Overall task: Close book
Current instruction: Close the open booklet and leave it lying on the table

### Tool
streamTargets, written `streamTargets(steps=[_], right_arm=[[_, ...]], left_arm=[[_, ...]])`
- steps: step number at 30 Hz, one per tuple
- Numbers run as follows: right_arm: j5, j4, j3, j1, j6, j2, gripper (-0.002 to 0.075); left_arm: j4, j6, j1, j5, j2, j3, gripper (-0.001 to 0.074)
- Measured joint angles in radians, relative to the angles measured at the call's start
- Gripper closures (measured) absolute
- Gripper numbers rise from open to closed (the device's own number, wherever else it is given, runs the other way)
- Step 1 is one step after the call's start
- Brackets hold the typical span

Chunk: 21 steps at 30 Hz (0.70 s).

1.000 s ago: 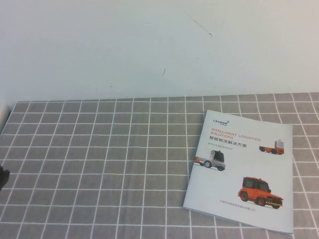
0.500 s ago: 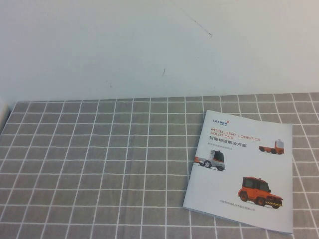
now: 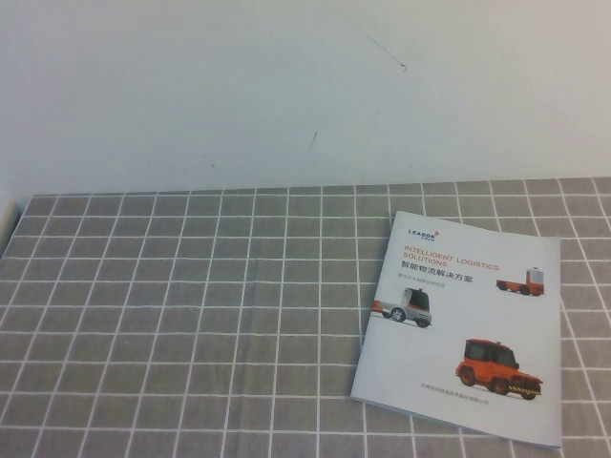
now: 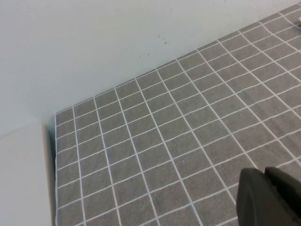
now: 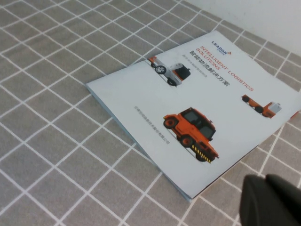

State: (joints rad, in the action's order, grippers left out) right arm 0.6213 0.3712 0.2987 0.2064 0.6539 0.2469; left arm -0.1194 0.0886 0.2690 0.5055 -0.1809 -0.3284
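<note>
Book [image 3: 458,329]: closed, front cover up, flat on the cloth at lower right of the high frame. Its nearest corner runs almost to the bottom edge. Thin rectangular softcover, set slightly askew to the grid, spine side toward frame centre. Cover smooth white and faintly glossy. Printed on it:
- an orange boxy truck [image 3: 496,367] on the near part
- a silver-white cart [image 3: 406,307] by the spine edge
- a small orange flatbed [image 3: 523,282] by the outer edge
- red title lettering [image 3: 449,262] on the far part

The right wrist view shows the thin stacked page edges, pale blue-white, lying tight on the fabric.

Right gripper [image 5: 268,197]: dark matte rounded bulk just off the book's outer near corner, above the cloth, not touching the cover. Cannot tell whether the claw is apart or together.

Left gripper [image 4: 268,188]: the same black rounded housing, over bare checked cloth, well apart from the book. Claw state likewise cannot be told.

Tablecloth [image 3: 191,315]: grey woven fabric crossed by thin white lines into squares, lying flat across the frame.

Pale slab [image 4: 21,179]: smooth off-white surface butting the cloth's left edge.

Wall [image 3: 286,86]: matte white, filling the upper half of the high frame, with a thin dark scratch [image 3: 382,52] at upper right of centre.
</note>
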Motion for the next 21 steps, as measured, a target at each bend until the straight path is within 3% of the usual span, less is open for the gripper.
streamTargets(steps=[21], right_arm=[[0.011, 0.000, 0.000, 0.000, 0.000, 0.000, 0.0729]], left_arm=[[0.006, 0.008, -0.029, 0.004, 0.029, 0.000, 0.0738]])
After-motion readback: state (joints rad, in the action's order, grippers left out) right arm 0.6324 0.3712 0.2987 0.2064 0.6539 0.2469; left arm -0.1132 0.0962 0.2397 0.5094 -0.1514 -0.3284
